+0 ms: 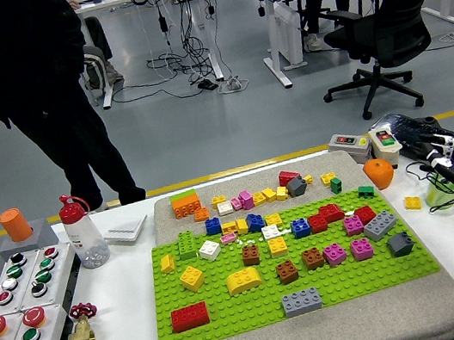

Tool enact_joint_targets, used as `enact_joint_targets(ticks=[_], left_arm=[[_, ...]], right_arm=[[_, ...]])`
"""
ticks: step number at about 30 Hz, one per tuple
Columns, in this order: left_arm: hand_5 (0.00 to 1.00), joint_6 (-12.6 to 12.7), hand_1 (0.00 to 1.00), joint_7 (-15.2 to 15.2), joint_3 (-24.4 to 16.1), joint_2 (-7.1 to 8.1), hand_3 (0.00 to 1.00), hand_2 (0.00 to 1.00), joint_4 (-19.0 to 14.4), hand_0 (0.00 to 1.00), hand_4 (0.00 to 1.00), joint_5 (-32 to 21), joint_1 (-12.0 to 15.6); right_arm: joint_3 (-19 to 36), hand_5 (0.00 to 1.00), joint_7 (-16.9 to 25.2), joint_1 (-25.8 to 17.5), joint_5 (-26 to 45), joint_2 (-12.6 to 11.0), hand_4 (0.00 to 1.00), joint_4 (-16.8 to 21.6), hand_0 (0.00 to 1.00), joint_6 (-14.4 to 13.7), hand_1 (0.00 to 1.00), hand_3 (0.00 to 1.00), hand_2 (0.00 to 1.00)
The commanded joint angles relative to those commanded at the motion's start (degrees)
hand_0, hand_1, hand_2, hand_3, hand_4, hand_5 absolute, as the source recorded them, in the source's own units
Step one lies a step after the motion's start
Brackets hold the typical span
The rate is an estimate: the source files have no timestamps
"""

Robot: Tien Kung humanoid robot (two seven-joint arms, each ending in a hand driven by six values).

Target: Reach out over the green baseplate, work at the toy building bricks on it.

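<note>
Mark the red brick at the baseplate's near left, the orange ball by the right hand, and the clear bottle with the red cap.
red brick (190,317): head view, middle of its studded top.
orange ball (378,172): head view, centre of its surface.
clear bottle (89,240): head view, middle of its body.

I can read no text, label, brand, number or sign from my head view. The button panel (13,324) at the table's left carries coloured caps without legible markings. The small switch boxes (368,144) at the far right show red and green buttons, their print too small to resolve.
</note>
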Motion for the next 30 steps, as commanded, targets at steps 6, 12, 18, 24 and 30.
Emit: enact_joint_targets(ticks=[6,12,18,24,30], left_arm=[[0.997,0.1,0.605,-0.1,0.2,0.07,0.474,0.611,0.0,0.638,0.357,-0.3,0.0],[0.997,0.2,0.604,-0.1,0.1,0.19,0.469,0.611,0.0,0.638,0.357,-0.2,0.1],[0.997,0.2,0.604,-0.1,0.2,0.22,0.469,0.611,0.0,0.638,0.357,-0.3,0.3],[0.996,0.2,0.603,0.0,0.2,0.20,0.467,0.611,-0.1,0.637,0.356,-0.2,0.5],[0.998,0.2,0.603,0.2,0.1,0.21,0.466,0.611,-0.1,0.638,0.356,0.0,0.6]], right_arm=[[-4.1,0.192,0.3,1.8,-10.3,-2.5,0.725,-0.4,0.673,-0.8,0.721,0.769,0.733],[-9.9,0.146,-0.3,5.3,-22.8,-5.0,0.705,-1.1,0.494,0.2,0.627,0.713,0.678],[-14.9,0.142,-3.1,8.3,-35.3,-5.6,0.704,-1.9,0.461,3.9,0.598,0.710,0.648],[-18.3,0.125,-4.8,10.3,-48.2,-5.4,0.696,-2.6,0.445,7.1,0.579,0.702,0.606],[-23.0,0.122,-5.2,12.5,-60.9,-5.1,0.692,-4.1,0.417,8.0,0.570,0.700,0.625]])
